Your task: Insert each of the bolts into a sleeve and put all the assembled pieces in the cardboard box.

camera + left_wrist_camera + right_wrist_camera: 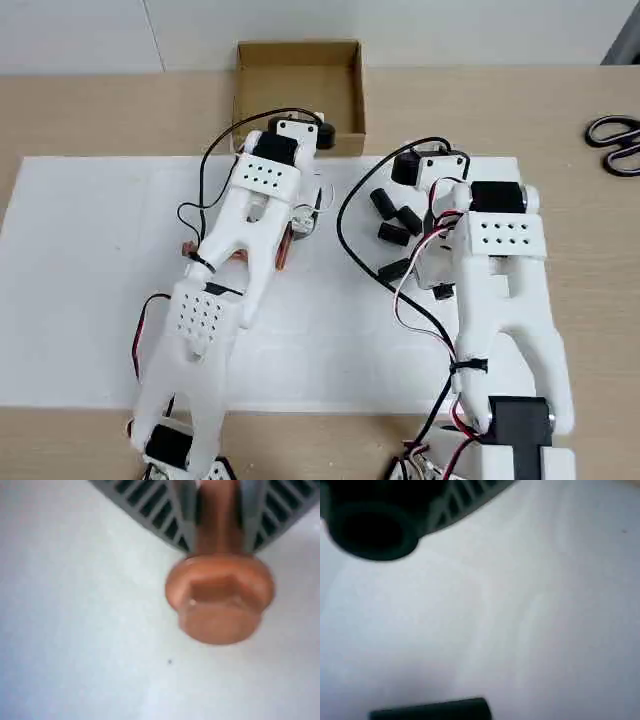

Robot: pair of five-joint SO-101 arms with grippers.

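The left gripper (pixel 218 520) was clamped on an orange bolt (pixel 220 602), the right gripper (pixel 390 502) on a black sleeve (pixel 370 535), cardboard box (pixel 298 47) at twelve o'clock.

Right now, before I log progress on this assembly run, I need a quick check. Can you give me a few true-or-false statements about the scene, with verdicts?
1. The left gripper clamps an orange bolt. True.
2. That bolt already sits inside a sleeve. False: its shank is bare between the fingers.
3. The right gripper holds a black sleeve. True.
4. Loose sleeves lie on the white sheet. True.
5. The scissors lie on the white sheet. False: they rest on the bare wooden table, beyond the sheet's edge.
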